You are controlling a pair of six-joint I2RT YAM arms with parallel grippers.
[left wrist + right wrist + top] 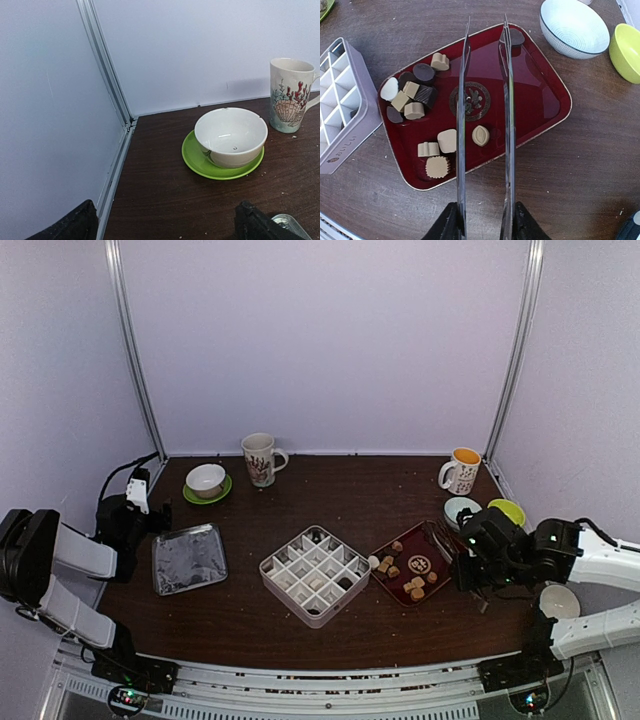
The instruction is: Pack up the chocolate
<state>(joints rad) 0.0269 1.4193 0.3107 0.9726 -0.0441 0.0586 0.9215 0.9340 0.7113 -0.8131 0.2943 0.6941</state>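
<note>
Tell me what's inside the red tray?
Chocolates, dark, tan and white, lie in the tray, with a round emblem in the middle. The tongs above hide two thin strips.

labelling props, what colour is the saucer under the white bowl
Lime green saucer; left wrist view.

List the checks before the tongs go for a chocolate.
1. Grip on tongs by right gripper: ok, both arms sit between its fingers.
2. Tongs open: ok, clear gap between the arms.
3. Target among the chocolates on the tray: ok, an oval tan one lies between the arms in the wrist view.
4. Tip height above tray: cannot tell.
5. Free cells in box: ok, most look empty.
6. Path clear of left gripper: ok, open, empty, facing the bowl at far left.
</note>
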